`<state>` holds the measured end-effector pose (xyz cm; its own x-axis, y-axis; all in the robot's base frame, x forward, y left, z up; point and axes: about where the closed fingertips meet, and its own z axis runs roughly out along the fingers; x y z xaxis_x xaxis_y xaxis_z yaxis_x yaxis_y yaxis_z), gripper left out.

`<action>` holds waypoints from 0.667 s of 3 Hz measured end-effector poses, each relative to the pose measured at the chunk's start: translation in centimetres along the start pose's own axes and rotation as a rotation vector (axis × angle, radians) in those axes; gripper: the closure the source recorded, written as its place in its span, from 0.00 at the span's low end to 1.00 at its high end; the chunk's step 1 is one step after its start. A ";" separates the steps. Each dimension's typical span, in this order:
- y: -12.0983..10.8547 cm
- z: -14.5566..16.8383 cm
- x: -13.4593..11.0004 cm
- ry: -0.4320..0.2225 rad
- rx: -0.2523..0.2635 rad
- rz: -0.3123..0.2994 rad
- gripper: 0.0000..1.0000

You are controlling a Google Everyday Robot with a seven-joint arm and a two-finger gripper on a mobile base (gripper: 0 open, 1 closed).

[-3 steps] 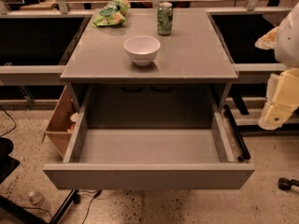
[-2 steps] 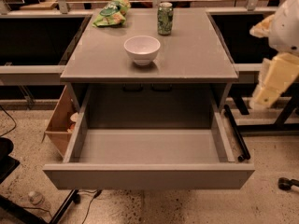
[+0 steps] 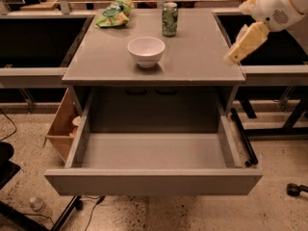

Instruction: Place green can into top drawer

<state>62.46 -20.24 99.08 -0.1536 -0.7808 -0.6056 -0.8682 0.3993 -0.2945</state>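
Grey metal forms the top drawer (image 3: pixel 154 181), which is seen pulled fully out below the grey table (image 3: pixel 202 61), its shallow tray bare. The green can (image 3: pixel 169 19) is stood upright near the back edge of the tabletop, right of centre, and no change in its place is noted against the earlier frames. The white bowl (image 3: pixel 146 51) is set in front of the can and a little to its left, apart from it. The green snack bag (image 3: pixel 114 14) is laid at the back left corner. Neither has been shifted.

The one change is found in the arm. The cream-coloured gripper (image 3: pixel 235 56), which was hung farther forward off the table's right side a second ago, has been brought inward and toward the back. It is now held over the right edge of the tabletop, tilted down and to the left beneath the white arm housing (image 3: pixel 281 4). It is kept well apart from the can, and nothing is carried in it. It is fully open.

A cardboard box (image 3: pixel 61 129) is left on the floor beside the drawer's left side.
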 end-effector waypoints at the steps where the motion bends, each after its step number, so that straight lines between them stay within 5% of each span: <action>1: -5.9 1.9 -3.4 -0.138 0.125 0.050 0.00; 2: -5.7 2.0 -3.3 -0.135 0.119 0.049 0.00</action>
<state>68.86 -18.94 101.27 -0.1226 -0.6905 -0.7129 -0.7983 0.4954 -0.3425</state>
